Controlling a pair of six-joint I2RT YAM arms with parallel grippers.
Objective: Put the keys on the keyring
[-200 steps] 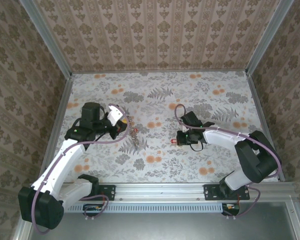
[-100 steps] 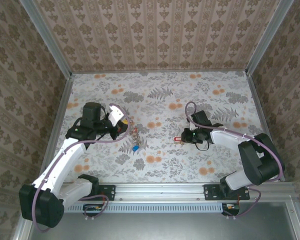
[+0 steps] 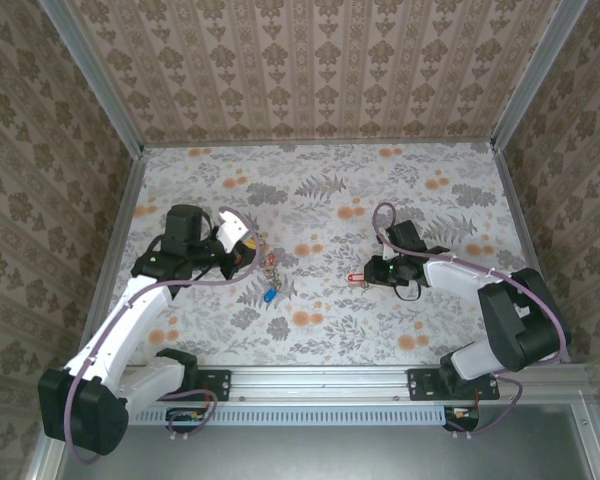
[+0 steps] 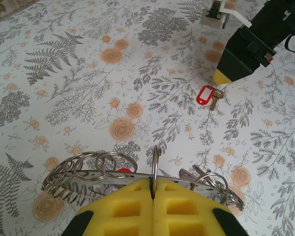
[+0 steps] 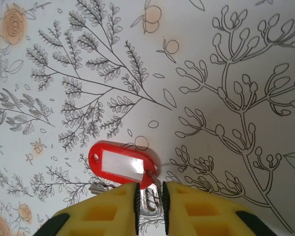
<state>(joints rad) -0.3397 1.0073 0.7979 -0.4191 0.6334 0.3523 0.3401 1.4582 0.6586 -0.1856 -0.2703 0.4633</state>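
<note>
**Keyring clamped on the left, loose red-tagged key on the right**

The left end effector (image 4: 152, 192) has its yellow pads pressed together on the keyring (image 4: 156, 158), which the left wrist view shows edge-on, standing upright out of the seam between the pads. Several small metal rings (image 4: 113, 163) fan out to either side just above the pads. From above, a cluster of keys (image 3: 270, 268) sits beside this end effector, with a blue tag (image 3: 268, 295) at its near end, over the flowered bench (image 3: 310, 190). Well apart, near the centre of the bench, lies a red-tagged key (image 5: 120, 165), flat on the surface. The right end effector (image 5: 150, 204) stands over it with its jaws narrowly apart; the key's metal head sits in the gap. The pads do not press the metal.
</note>
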